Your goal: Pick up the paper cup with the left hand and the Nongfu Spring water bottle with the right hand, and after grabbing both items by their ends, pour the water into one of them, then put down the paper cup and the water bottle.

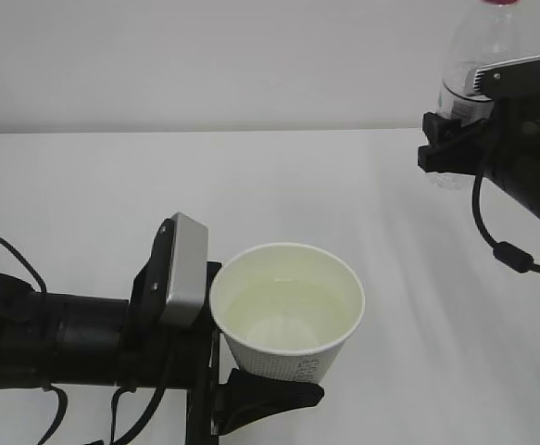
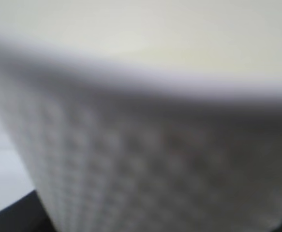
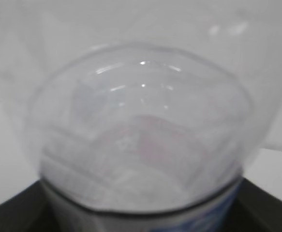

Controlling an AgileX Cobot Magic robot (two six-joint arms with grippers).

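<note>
- Near the desk's (image 1: 251,176) front edge, about the middle, the left hand (image 1: 251,385) grips the cup (image 1: 293,311) low on its wall; one black finger (image 1: 270,394) shows under the cup's base, and the jaws stand apart by the cup's width.
- Inside the cup, upright with its mouth open to the camera, lies clear water (image 1: 283,320) over the cream bottom.
- Close up in the left wrist view, the cup's (image 2: 145,164) dimpled wall fills the picture, blurred.
- Farther back, at the right edge, the right hand (image 1: 459,130) clamps the bottle (image 1: 478,56) around its lower body, neck up and red ring at the top, held above the desk.
- From the right wrist view, the bottle's (image 3: 145,140) clear shoulder looms blurred between dark fingers (image 3: 20,208).
</note>
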